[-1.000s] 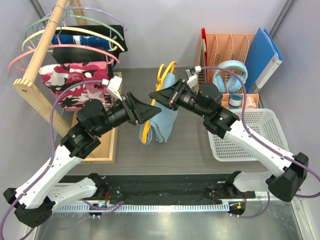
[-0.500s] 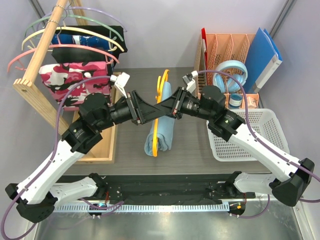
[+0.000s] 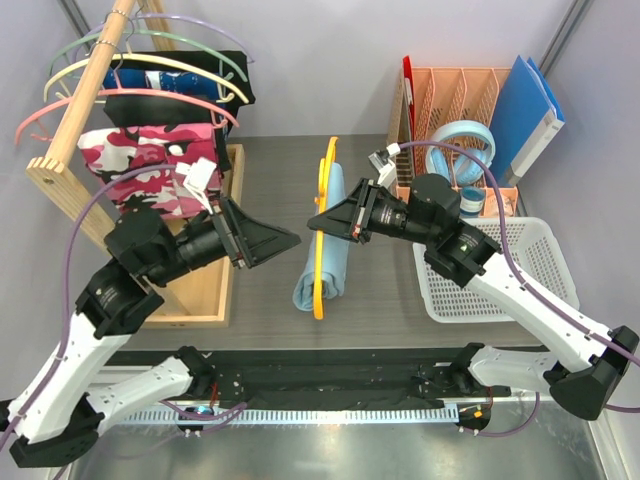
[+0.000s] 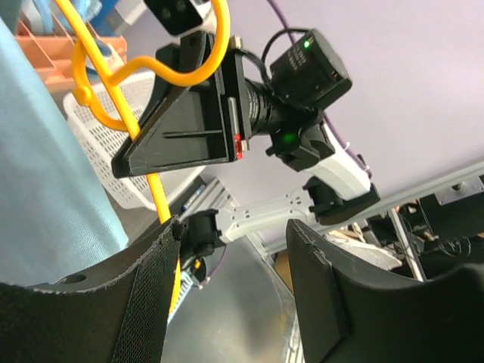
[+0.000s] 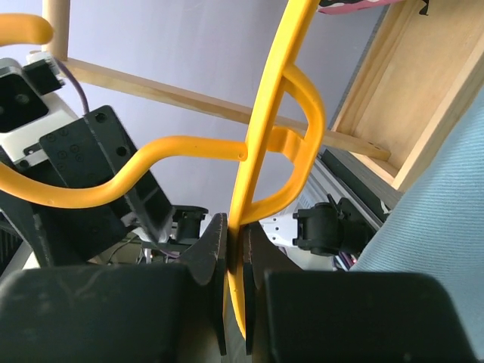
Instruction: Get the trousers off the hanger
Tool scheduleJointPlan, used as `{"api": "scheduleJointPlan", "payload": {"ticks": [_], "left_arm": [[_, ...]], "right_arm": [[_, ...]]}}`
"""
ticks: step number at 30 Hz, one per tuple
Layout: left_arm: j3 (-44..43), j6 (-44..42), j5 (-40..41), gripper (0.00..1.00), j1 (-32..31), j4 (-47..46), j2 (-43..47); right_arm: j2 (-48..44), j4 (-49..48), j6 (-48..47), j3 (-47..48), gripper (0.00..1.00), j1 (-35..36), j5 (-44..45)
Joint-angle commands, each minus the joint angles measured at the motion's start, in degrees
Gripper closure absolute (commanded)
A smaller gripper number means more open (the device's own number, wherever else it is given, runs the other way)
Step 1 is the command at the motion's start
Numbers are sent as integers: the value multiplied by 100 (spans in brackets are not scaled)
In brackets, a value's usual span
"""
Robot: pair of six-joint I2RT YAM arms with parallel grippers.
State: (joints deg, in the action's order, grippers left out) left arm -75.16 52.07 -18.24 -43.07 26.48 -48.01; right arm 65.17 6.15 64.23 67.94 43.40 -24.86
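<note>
The yellow-orange hanger (image 3: 319, 285) hangs edge-on over the middle of the table. The light sky-blue trousers (image 3: 338, 255) are draped over its lower bar. My right gripper (image 3: 314, 224) is shut on the hanger's upper arm, just below the hook. The right wrist view shows the jaws pinched on the yellow plastic (image 5: 240, 249), with the trousers (image 5: 446, 227) at the right edge. My left gripper (image 3: 296, 238) is open and empty, a little left of the hanger. In the left wrist view (image 4: 234, 280) its fingers stand wide apart, with the hanger (image 4: 155, 193) and the trousers (image 4: 45, 189) beyond.
A wooden rack (image 3: 75, 140) at the left holds several pastel hangers, dark garments and a pink camouflage garment (image 3: 140, 165). A white basket (image 3: 500, 270) stands at the right. Behind it are an orange file organizer (image 3: 450, 95), blue headphones (image 3: 462, 145) and a blue folder (image 3: 530, 110).
My left gripper has drawn back to the left, away from the hanger. The hanger with the trousers stays held by my right gripper and now hangs straighter.
</note>
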Motion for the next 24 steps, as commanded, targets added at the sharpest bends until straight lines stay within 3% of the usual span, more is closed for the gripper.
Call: {"api": "scheduleJointPlan", "payload": {"ticks": [1, 6, 18, 24], "left_arm": [[343, 258, -557, 42, -8, -221, -498], [466, 321, -541, 43, -8, -327, -640], [880, 1190, -1076, 54, -88, -1822, -955], [906, 1340, -1147, 75, -140, -1988, -956]], "right_arm": [[-241, -1151, -253, 588, 99, 28, -273], [-180, -1221, -209, 676, 99, 28, -335], [-92, -1397, -139, 589, 99, 28, -405], [-57, -1433, -174, 571, 99, 20, -388]]}}
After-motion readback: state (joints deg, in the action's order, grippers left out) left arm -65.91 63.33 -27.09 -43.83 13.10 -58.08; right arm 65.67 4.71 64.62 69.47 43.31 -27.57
